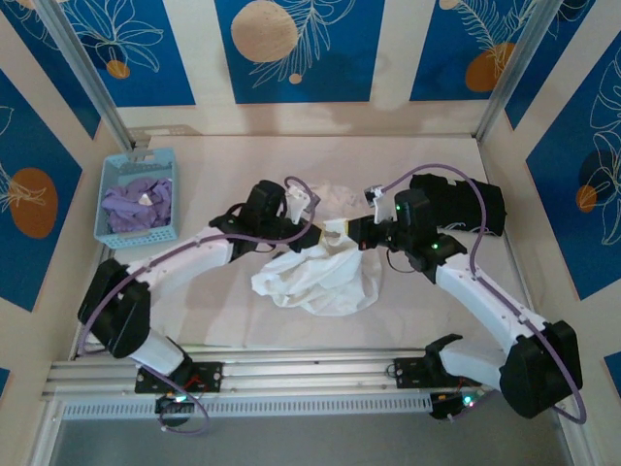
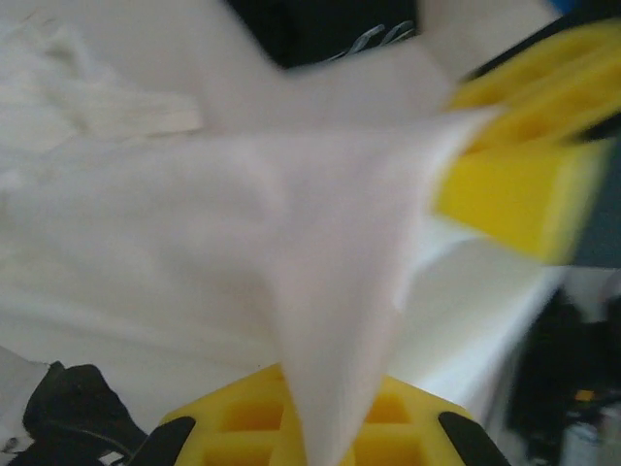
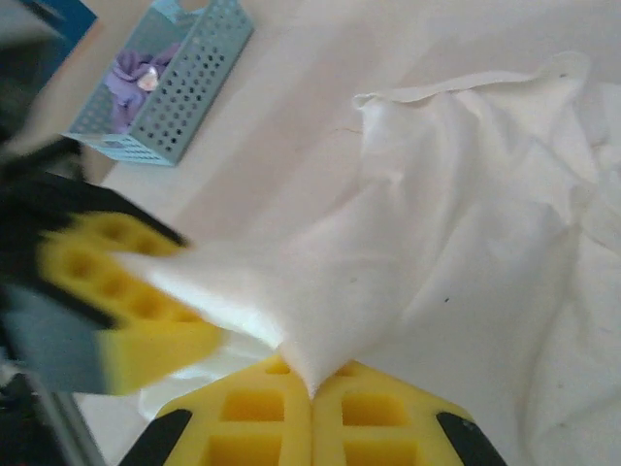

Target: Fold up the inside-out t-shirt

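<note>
Two grips on one raised peak of the inside-out t-shirt point(image 1: 320, 282), crumpled midway across the table point(image 1: 233, 160): I'd call this spreading, before any fold.

From the near edge both arms reach inward, elbows out, wrists meeting nose to nose above the heap. The right gripper point(image 3: 310, 417) is easing slightly open on white cloth; the left gripper point(image 2: 320, 432) seems clamped just beside it (that view is blurred). Next, I judge, they must draw apart to stretch an edge flat. At the far left, the blue basket point(image 1: 104, 199) holds a lavender garment point(image 1: 141, 204).
</note>
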Robot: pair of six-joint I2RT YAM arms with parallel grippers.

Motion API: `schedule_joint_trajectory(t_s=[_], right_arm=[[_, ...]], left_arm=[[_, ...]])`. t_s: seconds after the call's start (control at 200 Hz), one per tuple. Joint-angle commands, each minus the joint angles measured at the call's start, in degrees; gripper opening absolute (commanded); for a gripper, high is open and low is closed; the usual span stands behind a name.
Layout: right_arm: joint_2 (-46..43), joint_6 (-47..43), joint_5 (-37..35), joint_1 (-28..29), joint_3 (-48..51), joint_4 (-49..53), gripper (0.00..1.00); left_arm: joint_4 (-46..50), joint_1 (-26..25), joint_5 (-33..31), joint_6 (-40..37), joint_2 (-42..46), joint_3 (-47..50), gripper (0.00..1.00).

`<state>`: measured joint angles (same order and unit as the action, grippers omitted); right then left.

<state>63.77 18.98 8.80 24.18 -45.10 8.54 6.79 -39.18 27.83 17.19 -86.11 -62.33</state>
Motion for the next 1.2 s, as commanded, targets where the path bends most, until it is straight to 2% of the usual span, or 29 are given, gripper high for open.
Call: schedule_joint_trajectory(t_s=[0.0, 0.36, 0.43, 0.555, 0.68, 0.74, 0.78, 0.91, 0.985, 1.06, 1.13, 1.195], right_arm=[[-1.4, -5.1, -6.7, 1.8, 1.1, 1.2, 0.11], [-8.9, -10.8, 2.7, 4.5, 6.3, -0.3, 0.48], [-10.4, -10.5, 3.1, 5.4, 7.7, -1.4, 0.58], [-11.1, -10.7, 0.3, 8.0, 9.1, -3.5, 0.61], [-7.5, -11.3, -2.5, 9.7, 7.3, -5.2, 0.61], [-5.0, -11.2, -3.6, 10.3, 6.2, -6.8, 0.60], [-3.2, -10.8, -4.6, 10.5, 5.4, -7.9, 0.54], [-0.1, -10.1, -4.9, 10.3, 2.3, -6.8, 0.14], [-1.9, -9.6, -0.1, 9.5, 2.5, -6.0, 0.01], [-4.3, -7.7, 10.2, 7.5, 3.1, -6.3, 0.00], [-4.9, -4.6, 19.0, 5.9, 2.6, -6.2, 0.00], [-4.5, -0.6, 24.2, 5.4, 2.6, -8.3, 0.00]], left_arm=[[-1.2, 0.7, 11.0, 6.0, 5.6, 0.9, 0.00], [2.9, 1.6, 11.8, 5.4, 7.7, 0.0, 0.00], [3.5, 1.7, 11.7, 4.9, 7.8, -0.2, 0.00], [4.0, 1.7, 11.8, 5.0, 7.4, -0.7, 0.00], [3.8, 1.7, 12.0, 5.2, 7.5, -0.7, 0.00], [3.9, 1.8, 12.0, 5.2, 7.8, -0.5, 0.00], [4.0, 1.8, 12.0, 5.1, 8.0, -0.3, 0.00], [4.0, 2.9, 11.4, 4.8, 9.6, 0.8, 0.00], [3.5, 4.8, 11.1, 5.3, 10.3, 1.9, 0.00], [3.6, 7.3, 8.7, 5.6, 10.9, 2.8, 0.00], [6.2, 8.6, 1.2, 4.3, 11.1, 2.4, 0.00], [9.0, 8.6, -6.2, 2.2, 10.5, 1.4, 0.00]])
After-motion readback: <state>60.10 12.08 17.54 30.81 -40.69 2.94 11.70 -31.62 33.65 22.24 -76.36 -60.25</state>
